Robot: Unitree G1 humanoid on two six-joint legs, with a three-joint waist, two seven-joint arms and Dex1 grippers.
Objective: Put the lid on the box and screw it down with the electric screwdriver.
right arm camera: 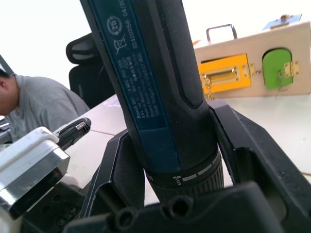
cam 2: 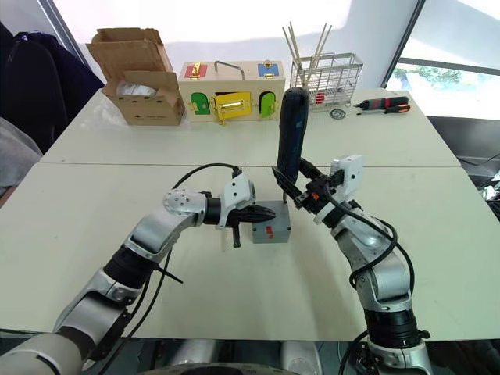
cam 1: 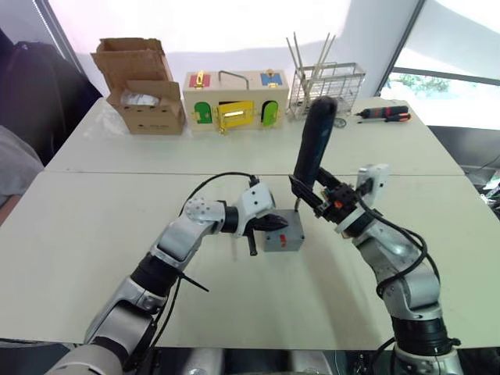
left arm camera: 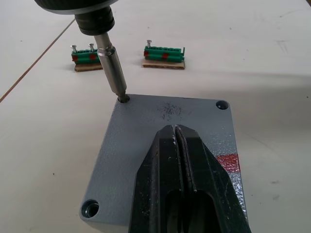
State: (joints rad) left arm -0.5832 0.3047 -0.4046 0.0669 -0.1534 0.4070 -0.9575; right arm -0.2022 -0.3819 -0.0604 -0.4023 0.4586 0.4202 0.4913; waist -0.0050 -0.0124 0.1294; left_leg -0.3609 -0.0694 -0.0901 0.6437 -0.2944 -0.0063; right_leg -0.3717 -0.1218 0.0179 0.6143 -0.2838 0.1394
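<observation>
Lid: (left arm camera: 165, 145) grey and square, sitting flat on top of the box (cam 1: 284, 239), near the middle of the desk (cam 1: 94, 234); open screw holes show at two of its corners in the left wrist view

Box: low on the desk between the two arms, its grey side wall facing the camera with a small red mark on it

Left end effector: (cam 1: 275, 223) fingers pressed together with no gap, tips lying on top of the lid (nothing is held between them)

Right end effector: (cam 1: 316, 197) clamped around the lower body of the screwdriver (cam 1: 313, 141), one finger on each side of it

Screwdriver: black, held nearly upright and leaning a little, its metal bit (left arm camera: 112, 65) angled down with the tip in the lid's corner hole on the far side from the robot

Screw strips: two green strips (left arm camera: 164, 52) on cardboard bits lie on the desk just to the right of the box

Back of the desk: cardboard carton (cam 1: 141, 86), wooden box with coloured doors (cam 1: 234, 100), wire basket (cam 1: 328, 87) and a red-and-black hand tool (cam 1: 383, 115), all well apart from the box

Person: grey-shirted, seated beside the desk (right arm camera: 34, 104)
</observation>
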